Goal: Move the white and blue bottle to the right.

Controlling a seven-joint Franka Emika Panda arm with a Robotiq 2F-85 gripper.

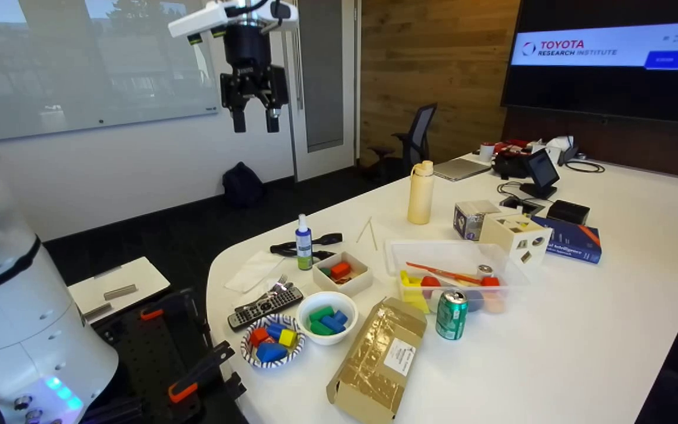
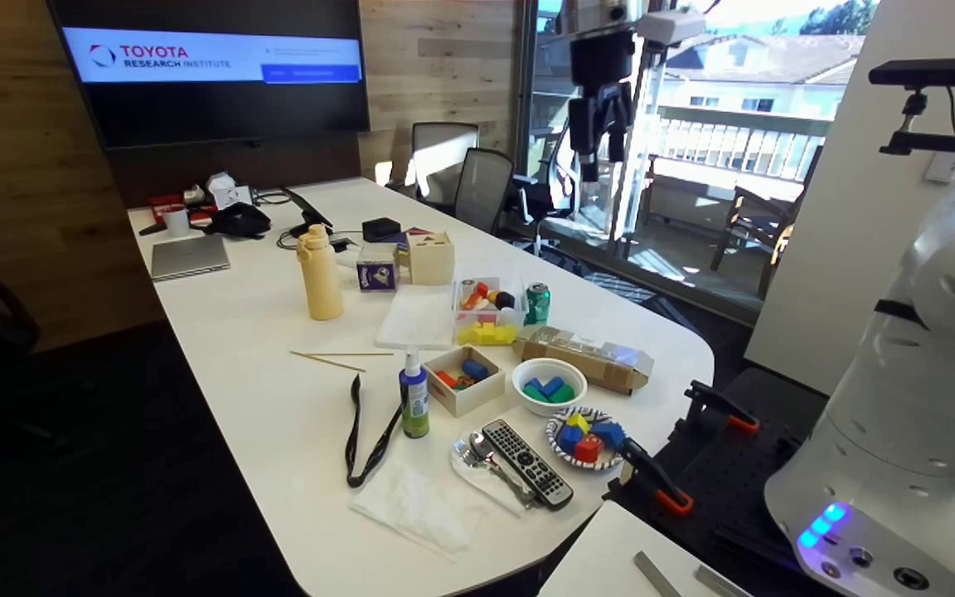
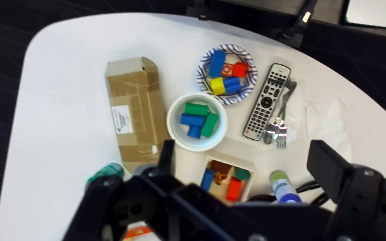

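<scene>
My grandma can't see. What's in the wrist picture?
An open gripper hovers above a white table, partly hiding a white and blue bottle. Nearby are a cardboard box, a white bowl and patterned bowl of colorful blocks, and a remote.

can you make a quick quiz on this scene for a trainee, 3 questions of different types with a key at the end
1. True or false: the end effector is open and holds nothing.

2. Multiple choice: what colours are the blocks in the white bowl?
A. Red and yellow
B. Blue and green
C. Yellow and blue

3. Short answer: going by both exterior views, is the spray bottle upright or on its side?

Key
1. True
2. B
3. Upright
</scene>
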